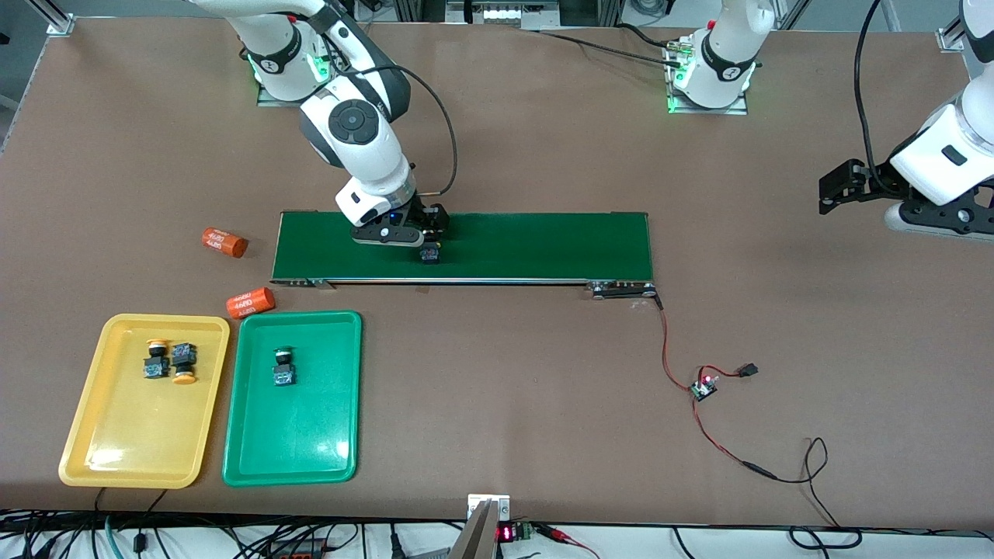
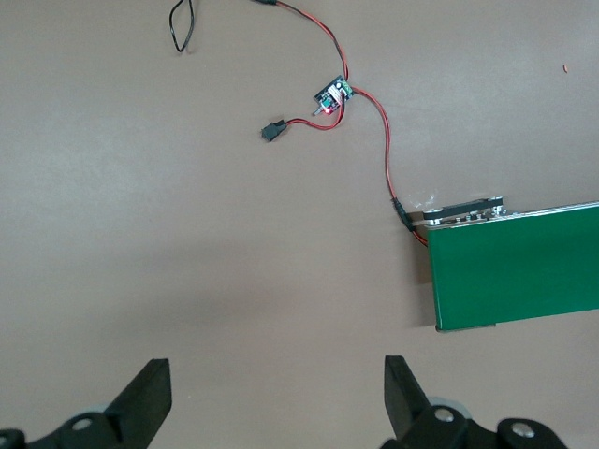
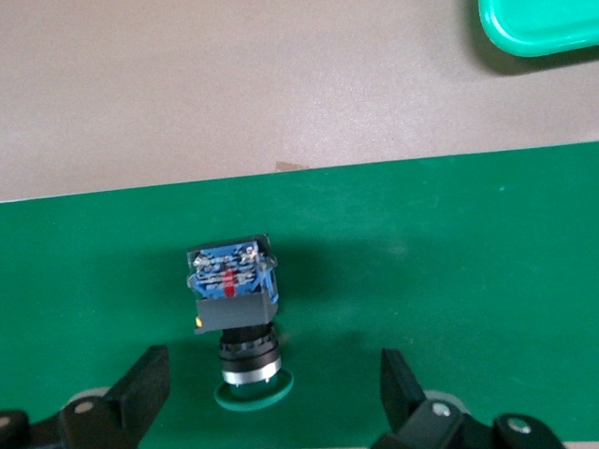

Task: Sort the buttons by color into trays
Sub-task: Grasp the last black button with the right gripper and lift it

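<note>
Right gripper (image 1: 425,242) hovers spread wide over the conveyor belt (image 1: 543,244), a green button (image 3: 236,309) lying on the belt between its fingers, touching neither. From the button, the green tray (image 1: 299,466) sits at seven o'clock in the front view. Left gripper (image 2: 276,398) waits, spread, over bare table (image 2: 187,234).

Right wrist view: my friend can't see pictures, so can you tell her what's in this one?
A small green button lies on its side on the dark green conveyor belt, between the open fingers of the right gripper, which is not touching it. Brown table shows past the belt, and a corner of the green tray peeks in at the picture's edge.
</note>
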Robot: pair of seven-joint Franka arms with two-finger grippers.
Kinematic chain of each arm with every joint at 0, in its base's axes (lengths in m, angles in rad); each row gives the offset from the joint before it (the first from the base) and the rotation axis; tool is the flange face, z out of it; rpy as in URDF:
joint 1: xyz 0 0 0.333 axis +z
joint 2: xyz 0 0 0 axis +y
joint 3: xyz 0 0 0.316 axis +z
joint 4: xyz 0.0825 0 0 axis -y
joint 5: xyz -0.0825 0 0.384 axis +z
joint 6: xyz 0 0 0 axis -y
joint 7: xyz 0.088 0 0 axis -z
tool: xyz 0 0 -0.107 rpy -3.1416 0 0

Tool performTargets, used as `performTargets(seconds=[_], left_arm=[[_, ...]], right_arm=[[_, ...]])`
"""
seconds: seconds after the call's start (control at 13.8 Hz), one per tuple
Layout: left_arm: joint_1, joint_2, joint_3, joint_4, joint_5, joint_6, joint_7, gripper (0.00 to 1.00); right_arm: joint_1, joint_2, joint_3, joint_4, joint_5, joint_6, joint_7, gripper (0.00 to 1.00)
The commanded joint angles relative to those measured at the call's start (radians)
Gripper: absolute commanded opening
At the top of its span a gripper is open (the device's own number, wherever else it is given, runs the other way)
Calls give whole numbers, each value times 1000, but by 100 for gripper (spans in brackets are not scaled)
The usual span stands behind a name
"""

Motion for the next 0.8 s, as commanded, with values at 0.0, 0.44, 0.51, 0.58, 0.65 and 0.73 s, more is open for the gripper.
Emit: performTargets(seconds=[0.0, 0.44, 0.51, 0.58, 0.65, 0.73], left_arm=[[4, -7, -2, 9, 3, -17, 7, 100], [4, -7, -2, 9, 3, -19, 6, 100], [6, -7, -2, 9, 3, -19, 6, 100], [6, -7, -2, 9, 3, -19, 6, 100], [6, -7, -2, 9, 3, -19, 6, 100], [6, -7, -2, 9, 3, -19, 6, 100]], right_arm=[[13, 33, -5, 19, -55, 3, 36, 100], [10, 77, -14, 19, -153, 8, 38, 68], [10, 77, -22, 19, -159, 8, 35, 41], [8, 77, -33, 19, -161, 6, 30, 18], [5, 77, -36, 21, -161, 6, 29, 3], [4, 77, -39, 31, -159, 6, 19, 0]])
